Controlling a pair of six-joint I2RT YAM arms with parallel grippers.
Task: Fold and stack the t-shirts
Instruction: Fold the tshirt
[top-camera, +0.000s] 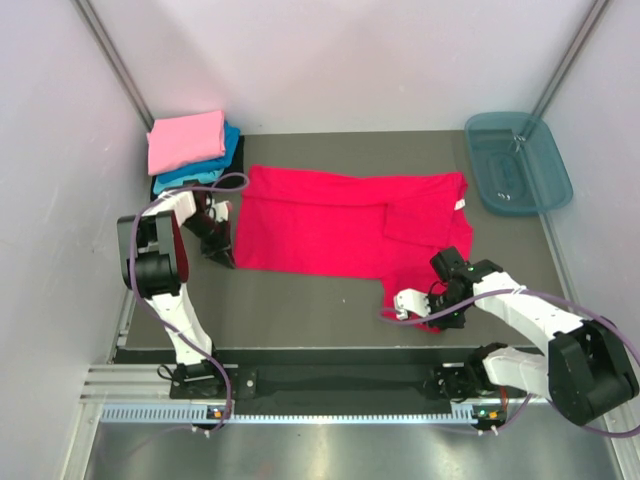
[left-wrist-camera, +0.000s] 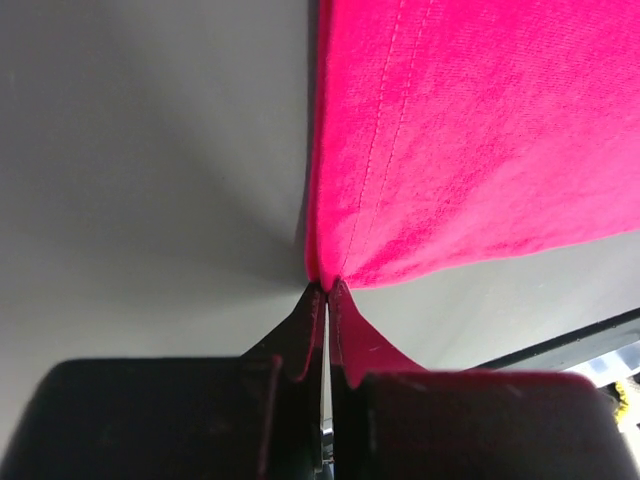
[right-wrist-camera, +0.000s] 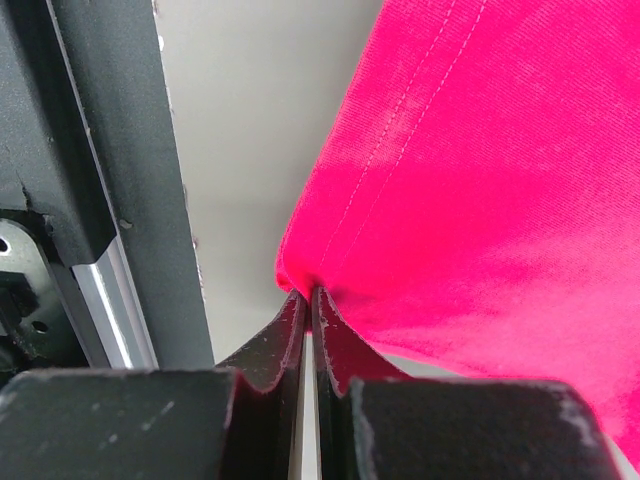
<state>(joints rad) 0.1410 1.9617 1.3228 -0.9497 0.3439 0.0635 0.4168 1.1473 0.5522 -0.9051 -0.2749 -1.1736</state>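
A crimson-red t-shirt (top-camera: 320, 225) lies spread across the middle of the dark table, with one sleeve folded inward at the right. My left gripper (top-camera: 224, 254) is at its near left corner. In the left wrist view that gripper (left-wrist-camera: 327, 286) is shut on the red hem (left-wrist-camera: 480, 130). My right gripper (top-camera: 424, 314) is at the shirt's near right corner. The right wrist view shows it (right-wrist-camera: 310, 294) shut on a pinch of the red fabric (right-wrist-camera: 500, 180). A folded stack sits at the back left: a pink t-shirt (top-camera: 186, 140) on a turquoise one (top-camera: 205, 172), with a black one (top-camera: 236, 152) beneath.
A translucent teal tub (top-camera: 517, 162) stands at the back right corner. White walls close in the table on the left, back and right. A metal rail (top-camera: 300, 385) carrying the arm bases runs along the near edge; its edge (right-wrist-camera: 110, 260) shows beside my right gripper.
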